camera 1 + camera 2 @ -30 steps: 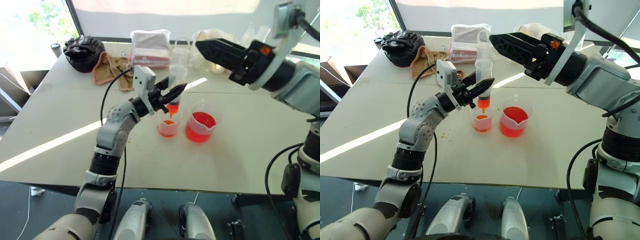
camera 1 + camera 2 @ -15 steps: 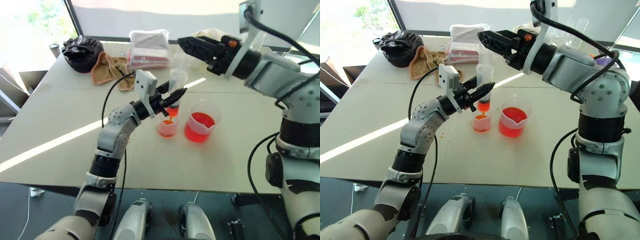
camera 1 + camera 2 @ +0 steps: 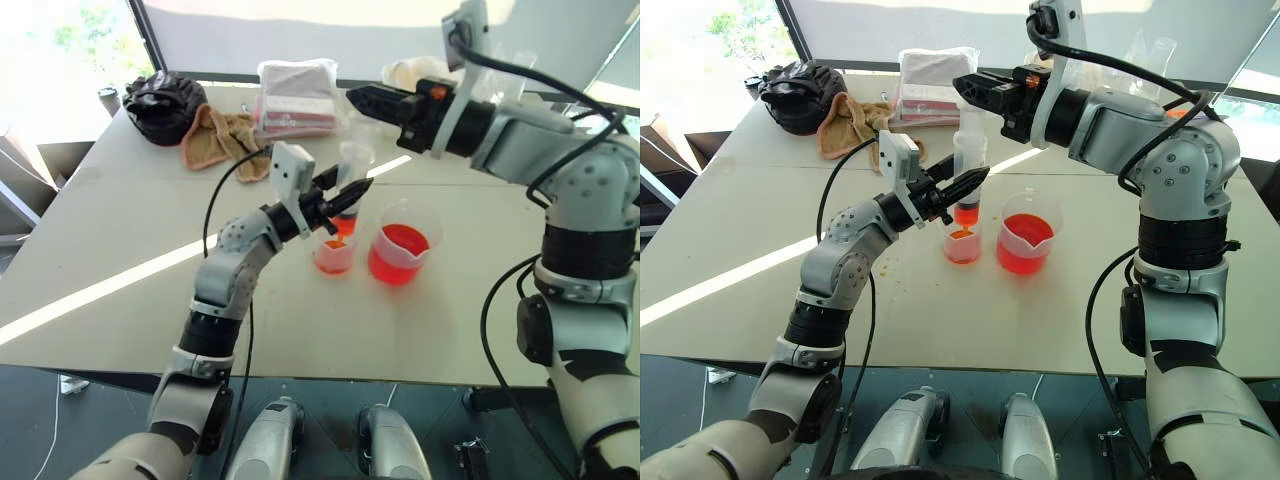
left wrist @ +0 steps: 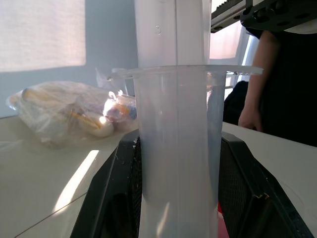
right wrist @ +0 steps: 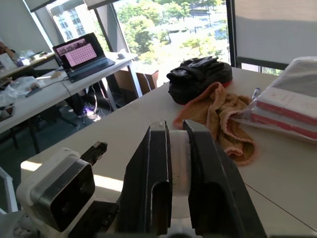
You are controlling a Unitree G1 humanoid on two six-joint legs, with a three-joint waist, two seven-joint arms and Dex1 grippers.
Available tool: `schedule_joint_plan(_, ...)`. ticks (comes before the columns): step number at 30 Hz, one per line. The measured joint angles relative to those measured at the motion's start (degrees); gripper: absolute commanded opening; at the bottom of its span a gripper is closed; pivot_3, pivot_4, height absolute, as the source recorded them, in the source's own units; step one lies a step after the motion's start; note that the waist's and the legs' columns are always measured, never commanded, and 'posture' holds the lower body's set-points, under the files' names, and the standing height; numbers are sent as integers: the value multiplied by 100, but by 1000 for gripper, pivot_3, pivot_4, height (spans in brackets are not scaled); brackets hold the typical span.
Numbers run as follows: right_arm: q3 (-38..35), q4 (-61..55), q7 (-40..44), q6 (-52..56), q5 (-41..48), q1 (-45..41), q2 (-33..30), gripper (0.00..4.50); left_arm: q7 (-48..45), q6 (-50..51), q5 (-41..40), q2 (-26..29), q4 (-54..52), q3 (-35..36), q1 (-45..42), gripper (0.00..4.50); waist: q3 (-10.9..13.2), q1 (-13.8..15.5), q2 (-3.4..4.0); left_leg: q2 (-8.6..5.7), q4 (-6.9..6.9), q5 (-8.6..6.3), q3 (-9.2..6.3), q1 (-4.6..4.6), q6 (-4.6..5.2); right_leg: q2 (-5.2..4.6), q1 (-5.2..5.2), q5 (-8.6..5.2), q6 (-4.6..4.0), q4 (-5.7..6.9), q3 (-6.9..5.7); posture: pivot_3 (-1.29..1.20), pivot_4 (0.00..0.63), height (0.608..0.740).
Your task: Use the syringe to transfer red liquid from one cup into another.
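The syringe (image 3: 969, 152) stands upright over the smaller cup (image 3: 962, 246), its orange tip just above the red liquid (image 3: 961, 240) in that cup. My left gripper (image 3: 968, 187) is shut on the clear barrel (image 4: 174, 163), with one black finger (image 4: 115, 198) on each side. My right gripper (image 5: 176, 133) reaches in level from above and is shut on the white plunger (image 5: 180, 158) at its top. The larger spouted beaker (image 3: 402, 243) holds more red liquid and stands just right of the smaller cup.
At the table's far side lie a black bag (image 3: 165, 100), an orange towel (image 3: 220, 135), a wrapped stack of packages (image 3: 298, 95) and a clear bag (image 4: 64, 114). A person (image 4: 277, 84) stands beyond the table. A laptop desk (image 5: 84, 54) is off to the left.
My right gripper has come forward and left onto the syringe's top, and its open fingers have shut on the plunger. The left gripper holds the barrel as before.
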Motion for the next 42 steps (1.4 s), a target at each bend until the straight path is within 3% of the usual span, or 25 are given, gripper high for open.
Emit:
schedule_joint_plan(11,-104,-248,251,641,-79,14,-58,36,-111,17,-18,41,0,-103,4,1475,0,-17,0,0,-1,0,-1,0,0,-1,-1,0,0,0,0,0,150,740)
schedule_joint_plan(42,-128,-687,271,690,-328,602,230,36,-252,16,-104,360,18,-189,-46,1475,0,-110,0,0,-4,0,-1,0,-1,-2,-2,0,0,0,1,0,150,740)
